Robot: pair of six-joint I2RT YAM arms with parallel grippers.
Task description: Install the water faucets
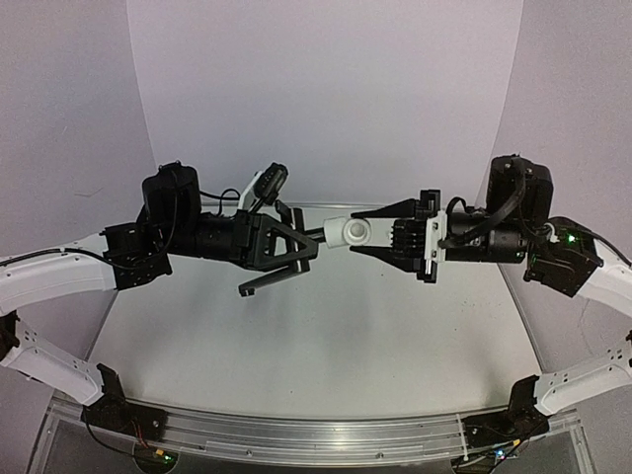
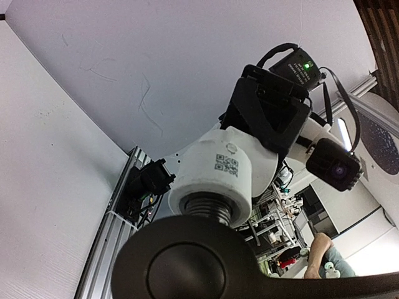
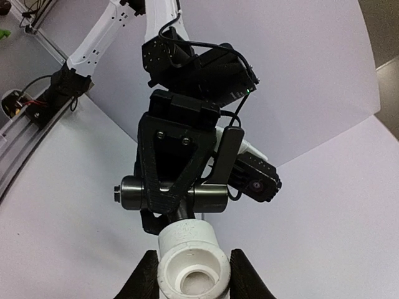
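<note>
Aloft, left tool (image 1: 296, 243) clamping dark faucet (image 1: 269, 280), right tool (image 1: 367, 233) open around white fitting (image 1: 348, 232)

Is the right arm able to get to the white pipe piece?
Looks like yes. The right end effector has a finger on each side of the white pipe piece, nothing in the way. The left end effector holds the dark faucet it sits on.

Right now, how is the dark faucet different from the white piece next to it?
The faucet is dark grey; the pipe fitting is white. The faucet is long, thin and L-shaped; the pipe fitting is short and chunky. The left end effector holds the faucet; the right end effector is open around the pipe fitting. Both are held above the table.
</note>
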